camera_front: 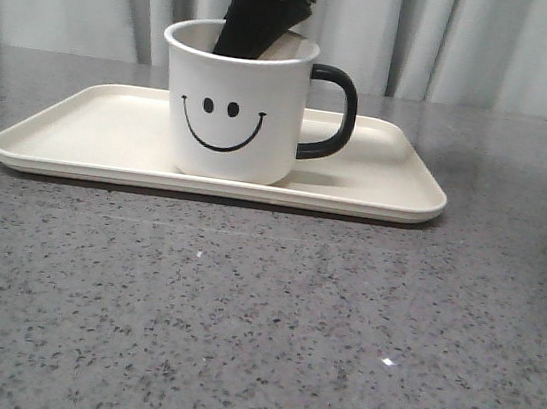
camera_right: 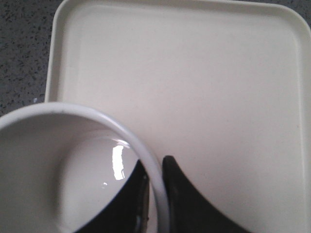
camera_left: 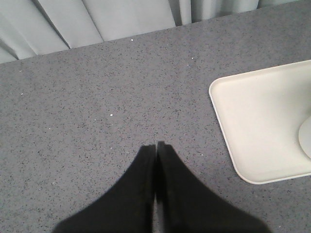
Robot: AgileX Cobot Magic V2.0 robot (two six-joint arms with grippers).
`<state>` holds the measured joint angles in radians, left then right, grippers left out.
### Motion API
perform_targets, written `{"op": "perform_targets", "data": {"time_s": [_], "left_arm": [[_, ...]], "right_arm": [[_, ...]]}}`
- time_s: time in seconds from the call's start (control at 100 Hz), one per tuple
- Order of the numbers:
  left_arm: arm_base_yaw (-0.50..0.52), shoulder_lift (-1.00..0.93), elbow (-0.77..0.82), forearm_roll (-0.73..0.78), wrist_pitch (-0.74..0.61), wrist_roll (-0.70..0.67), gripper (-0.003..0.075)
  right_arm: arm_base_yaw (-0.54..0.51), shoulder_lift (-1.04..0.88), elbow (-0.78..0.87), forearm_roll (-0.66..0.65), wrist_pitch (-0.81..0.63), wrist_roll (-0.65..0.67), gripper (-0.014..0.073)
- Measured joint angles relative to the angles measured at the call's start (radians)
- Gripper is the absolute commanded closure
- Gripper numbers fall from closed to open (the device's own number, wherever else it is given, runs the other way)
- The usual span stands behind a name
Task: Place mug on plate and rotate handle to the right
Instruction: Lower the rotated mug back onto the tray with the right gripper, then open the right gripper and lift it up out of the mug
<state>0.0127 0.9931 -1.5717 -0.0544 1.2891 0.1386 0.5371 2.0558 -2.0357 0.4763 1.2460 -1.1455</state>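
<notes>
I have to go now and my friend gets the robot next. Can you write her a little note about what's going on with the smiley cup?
Right gripper: pinching the mug's rim, one finger inside, one outside.
Left gripper: shut, empty, over bare table beside the plate.
The mug stands upright on the plate, smiley facing the front camera.
The handle already points right in the front view.
Done, it seems: placing and turning.
Left: probably just let go and lift the right arm away.

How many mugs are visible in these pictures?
1. The mug stands on the plate, near its middle, handle pointing right. The right gripper pinches its rim.
</notes>
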Motion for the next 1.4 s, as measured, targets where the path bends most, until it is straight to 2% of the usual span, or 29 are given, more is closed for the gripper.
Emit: {"op": "perform_targets", "data": {"time_s": [0.46, 0.73, 1.02, 1.28, 1.4], "left_arm": [[0.000, 0.000, 0.000, 0.000, 0.000, 0.000, 0.0740], [0.000, 0.000, 0.000, 0.000, 0.000, 0.000, 0.0740], [0.000, 0.000, 0.000, 0.000, 0.000, 0.000, 0.0740], [0.000, 0.000, 0.000, 0.000, 0.000, 0.000, 0.0740], [0.000, 0.000, 0.000, 0.000, 0.000, 0.000, 0.0740]], "right_arm": [[0.000, 0.002, 0.000, 0.000, 0.000, 0.000, 0.0653], [0.000, 0.002, 0.000, 0.002, 0.000, 0.006, 0.0451], [0.000, 0.002, 0.000, 0.002, -0.002, 0.014, 0.0435], [0.000, 0.002, -0.021, 0.004, -0.002, 0.030, 0.0302], [0.000, 0.002, -0.050, 0.004, -0.002, 0.046, 0.0284]]}}
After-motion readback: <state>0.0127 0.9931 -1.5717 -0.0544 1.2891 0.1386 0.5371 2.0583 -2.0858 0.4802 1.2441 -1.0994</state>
